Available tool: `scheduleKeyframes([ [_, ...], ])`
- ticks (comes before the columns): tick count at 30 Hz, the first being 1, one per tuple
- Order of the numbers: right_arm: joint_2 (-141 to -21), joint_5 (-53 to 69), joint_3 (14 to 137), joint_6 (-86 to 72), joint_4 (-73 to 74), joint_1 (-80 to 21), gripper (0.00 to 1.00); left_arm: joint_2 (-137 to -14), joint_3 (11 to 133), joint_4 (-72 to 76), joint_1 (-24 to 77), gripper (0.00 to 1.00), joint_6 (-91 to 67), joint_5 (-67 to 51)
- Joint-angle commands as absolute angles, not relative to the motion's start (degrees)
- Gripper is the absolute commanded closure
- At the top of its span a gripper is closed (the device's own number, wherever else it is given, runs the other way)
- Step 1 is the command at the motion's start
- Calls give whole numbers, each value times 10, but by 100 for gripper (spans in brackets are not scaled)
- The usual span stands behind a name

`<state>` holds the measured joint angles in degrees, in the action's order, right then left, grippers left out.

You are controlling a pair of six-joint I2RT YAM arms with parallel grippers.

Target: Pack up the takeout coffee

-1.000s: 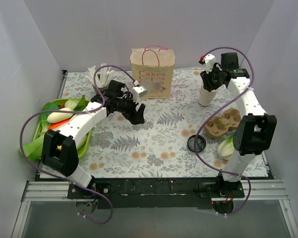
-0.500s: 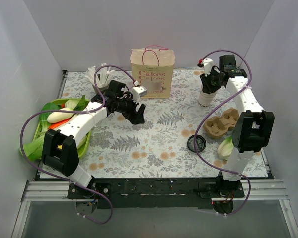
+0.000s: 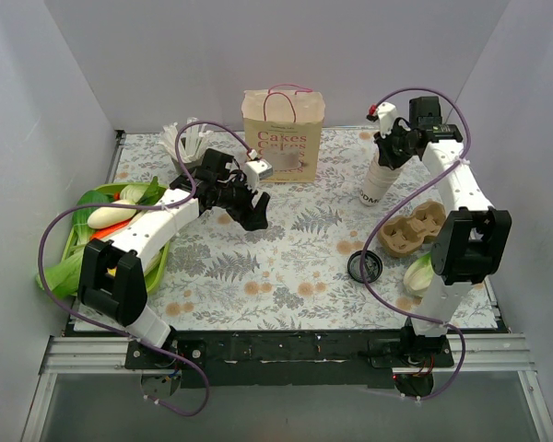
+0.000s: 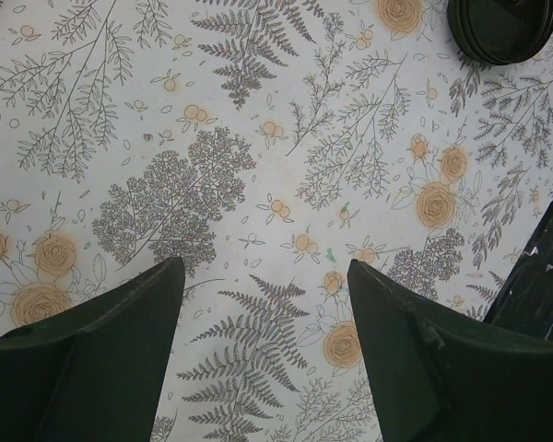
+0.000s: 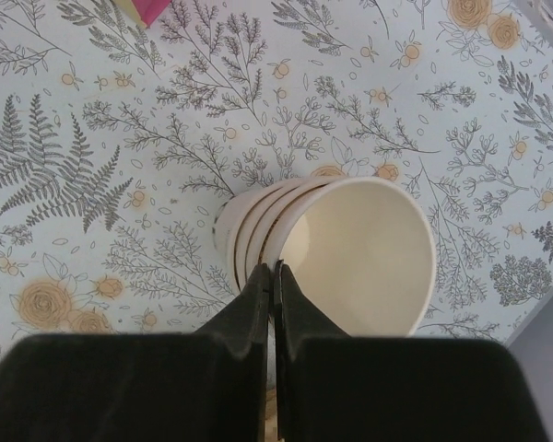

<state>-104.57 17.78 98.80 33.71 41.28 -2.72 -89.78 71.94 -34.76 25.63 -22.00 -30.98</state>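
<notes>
The takeout coffee things are in view. A stack of cream paper cups (image 3: 372, 189) leans at the back right, dark print on its side. My right gripper (image 3: 388, 157) is shut on the rim of the top cup (image 5: 369, 249), one finger inside and one outside. In the right wrist view the pinch (image 5: 275, 273) sits on that rim, with the lower cups (image 5: 244, 226) nested behind. My left gripper (image 3: 255, 218) hangs open over the flowered tablecloth, nothing between its fingers (image 4: 120, 331). A flat black lid (image 3: 365, 267) lies on the cloth at the right and shows again (image 4: 504, 28) in the left wrist view.
A cream paper bag (image 3: 282, 133) with pink handles stands open at the back centre. A brown cup carrier (image 3: 413, 230) and a bok choy (image 3: 420, 273) lie at the right. A green tray (image 3: 77, 241) of vegetables sits at the left; white cutlery (image 3: 190, 140) behind it.
My right gripper has closed onto the top cup's rim. The cup stack has tipped and shifted left, its dark print now showing. The left arm has not moved.
</notes>
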Motion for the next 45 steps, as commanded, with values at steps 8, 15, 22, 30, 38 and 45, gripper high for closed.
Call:
scheduleKeyframes([
  [8,-969,141,951,452,388,-42,99,-897,714,-333,258,28,-219,-329],
  [15,-950,116,932,446,361,-53,99,-896,711,-331,258,28,-229,-332],
  [22,-940,83,939,461,344,-58,99,-901,713,-322,258,28,-244,-337],
  [30,-953,156,930,388,362,-44,99,-915,731,-315,258,28,-263,-343],
  [38,-937,85,915,424,336,-46,99,-915,732,-316,258,28,-262,-343],
  [45,-918,106,875,410,307,-67,99,-942,751,-302,258,28,-277,-352],
])
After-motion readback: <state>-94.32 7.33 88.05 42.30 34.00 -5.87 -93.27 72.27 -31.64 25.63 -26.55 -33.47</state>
